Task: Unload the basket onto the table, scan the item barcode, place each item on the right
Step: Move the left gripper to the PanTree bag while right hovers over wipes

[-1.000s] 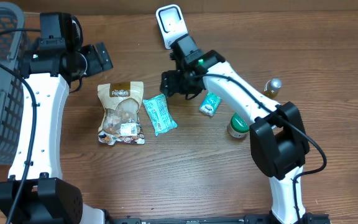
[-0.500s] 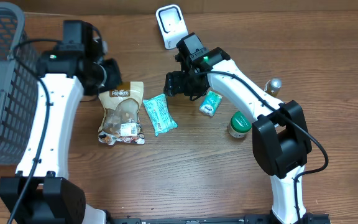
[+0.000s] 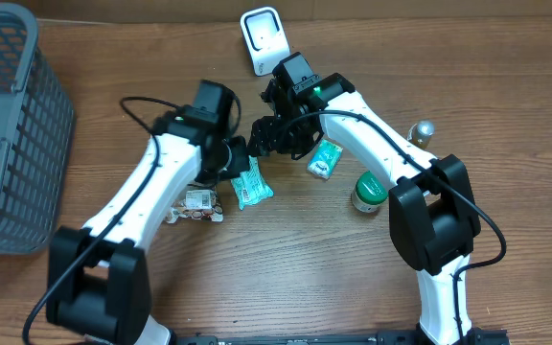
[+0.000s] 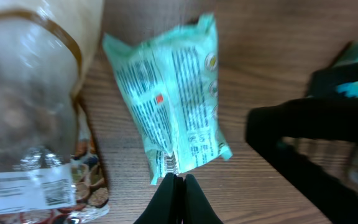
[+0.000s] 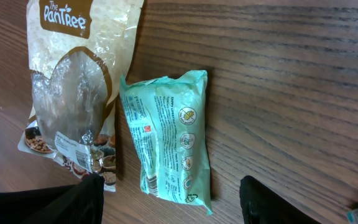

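A teal snack packet point(image 3: 250, 181) lies flat on the wooden table, its barcode end point(image 4: 169, 164) nearest my left gripper. My left gripper point(image 4: 178, 184) is shut, with its tips at that lower edge of the packet point(image 4: 166, 99) and nothing visibly between them; from overhead it point(image 3: 239, 161) hangs over the packet's top end. My right gripper point(image 5: 173, 202) is open, and the packet point(image 5: 169, 143) lies ahead between its two fingers point(image 5: 73, 199). Overhead, the right gripper point(image 3: 269, 135) hovers just above and right of the packet. The white scanner point(image 3: 260, 36) stands at the back.
A clear bag of nuts point(image 5: 76, 74) lies left of the packet, mostly under my left arm in the overhead view point(image 3: 195, 203). A small teal box point(image 3: 324, 159), a green-lidded jar point(image 3: 367, 193) and a bottle point(image 3: 421, 132) sit to the right. A grey basket point(image 3: 8, 144) stands far left.
My left arm has swung from beside the basket to the middle, over the nut bag, and its gripper has gone from open to shut. The right gripper has barely moved.
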You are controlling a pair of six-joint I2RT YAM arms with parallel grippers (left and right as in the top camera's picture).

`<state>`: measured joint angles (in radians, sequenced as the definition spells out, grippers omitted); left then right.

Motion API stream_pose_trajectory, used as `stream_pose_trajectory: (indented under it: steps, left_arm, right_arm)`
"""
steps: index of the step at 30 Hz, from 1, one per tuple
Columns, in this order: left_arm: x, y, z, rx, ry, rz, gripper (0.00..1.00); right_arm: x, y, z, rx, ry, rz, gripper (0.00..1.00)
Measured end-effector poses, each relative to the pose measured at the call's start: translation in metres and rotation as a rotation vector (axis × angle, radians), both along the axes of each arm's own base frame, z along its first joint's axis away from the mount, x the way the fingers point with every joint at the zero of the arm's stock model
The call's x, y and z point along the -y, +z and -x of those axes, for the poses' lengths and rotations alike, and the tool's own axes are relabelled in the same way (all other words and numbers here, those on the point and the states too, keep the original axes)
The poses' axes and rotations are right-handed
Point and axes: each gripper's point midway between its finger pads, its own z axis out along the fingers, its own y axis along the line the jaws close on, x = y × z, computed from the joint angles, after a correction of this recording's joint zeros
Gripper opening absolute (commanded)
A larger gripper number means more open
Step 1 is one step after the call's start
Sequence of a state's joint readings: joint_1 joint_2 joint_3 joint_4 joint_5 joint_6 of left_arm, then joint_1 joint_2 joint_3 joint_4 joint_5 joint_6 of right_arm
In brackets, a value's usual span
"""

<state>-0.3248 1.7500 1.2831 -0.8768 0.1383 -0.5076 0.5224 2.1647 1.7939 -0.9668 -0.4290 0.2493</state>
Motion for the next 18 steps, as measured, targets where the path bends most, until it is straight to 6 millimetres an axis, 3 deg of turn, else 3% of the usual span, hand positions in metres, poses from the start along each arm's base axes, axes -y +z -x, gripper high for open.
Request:
stream_pose_trajectory:
  steps: [6,14,18]
  left_arm:
    - [-0.011,-0.018,0.003,-0.050,0.032,-0.051,0.04]
    - [-0.031,-0.020,0.012,-0.107,0.072,-0.078,0.04]
    - [-0.061,-0.007,0.015,-0.189,0.164,-0.032,0.04]
  right_arm:
    - [-0.003,-0.004,-0.001,0.012,0.009,-0.015,0.63]
    - [-0.021,0.011,-0.032,0.164,0.016,-0.105,0.12]
    - [-0.028,0.015,-0.031,0.164,0.032,-0.140,0.08]
